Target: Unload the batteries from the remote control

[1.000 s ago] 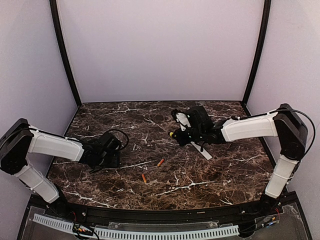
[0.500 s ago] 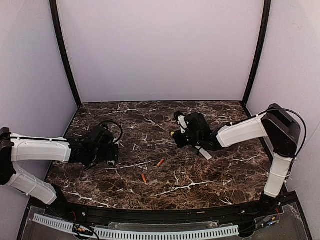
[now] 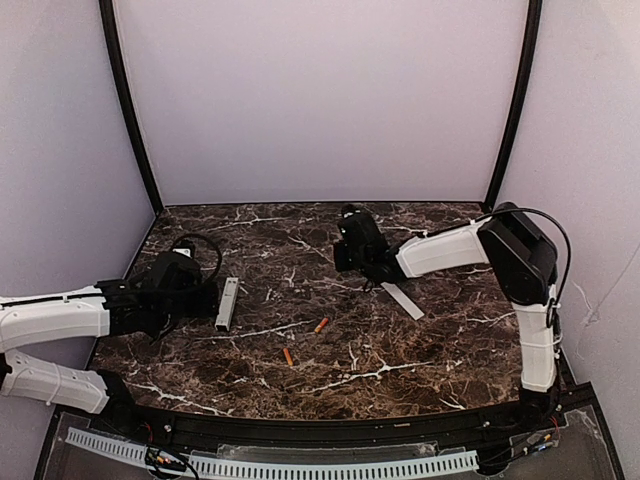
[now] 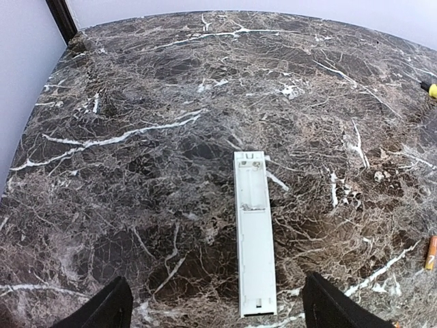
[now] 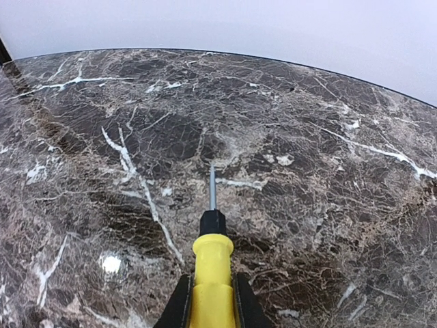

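The white remote control (image 3: 227,303) lies on the marble table, back side up with its recess open and empty in the left wrist view (image 4: 254,251). My left gripper (image 3: 200,297) is open just left of it; the remote's near end lies between the spread fingertips (image 4: 113,307), apart from both. Two orange batteries (image 3: 321,325) (image 3: 288,356) lie loose on the table at centre front; one shows at the left wrist view's right edge (image 4: 431,252). My right gripper (image 3: 345,258) is shut on a yellow-handled screwdriver (image 5: 212,273), tip pointing at bare marble.
A thin flat white strip (image 3: 402,299), the battery cover, lies right of centre near the right arm. Black frame posts stand at the back corners. Pale walls enclose the marble tabletop (image 3: 400,360).
My left gripper has let go of the remote and drawn back left, leaving it flat on the table. My right arm has swung to the back and left with the screwdriver.
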